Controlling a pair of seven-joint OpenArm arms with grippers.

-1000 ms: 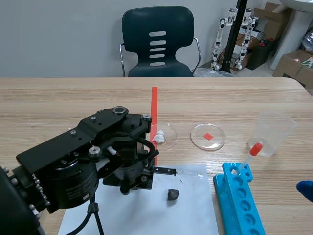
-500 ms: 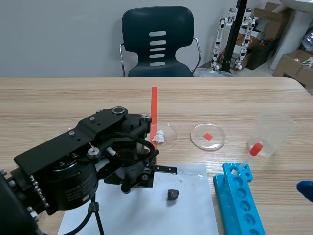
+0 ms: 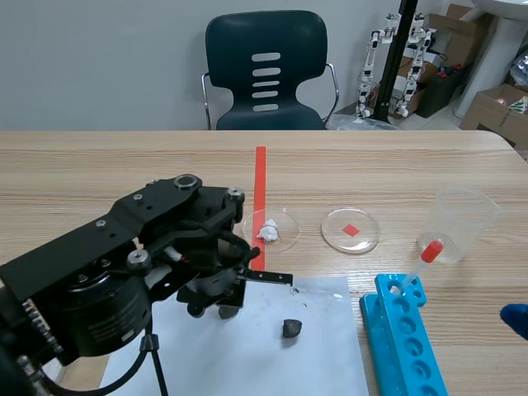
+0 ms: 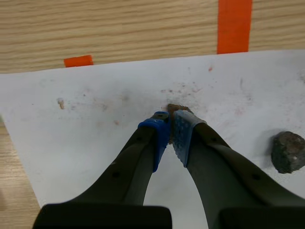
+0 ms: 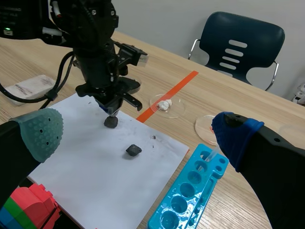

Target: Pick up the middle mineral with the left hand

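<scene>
1. The left tool (image 4: pixel 170 119) is hanging over the paper (image 3: pixel 247 355), toward the paper's far edge, with its tips pointing down at the sheet.
2. Its blue pads (image 4: pixel 159 133) are looking clenched on each other. From the wrist, only a brownish sliver is peeking out past the tips, so the mineral seems to be sitting just beyond the pad ends.
3. The mineral is sitting at those tips, above the paper's middle stretch. I am not managing to tell whether it is resting on the paper or riding just clear of it.
4. A dark rock (image 3: pixel 291 327) is lying on the paper, nearer the paper's right edge and apart from the left tool.
5. The right tool (image 5: pixel 136 131) is waiting off the paper's right side, fingers spread wide and gripping nothing.
6. I am reckoning the mineral is a small, hard, light lump that is stiff enough to take a firm squeeze. Rusty specks are dotting the paper around it, so it may be crumbling a little at the edges.
7. Its faces are looking rough and uneven, so a pinch at the very tips is risking a twist or a pop-out. Taking it across its widest part, seated deeper between the pads, is looking safer to me.
</scene>
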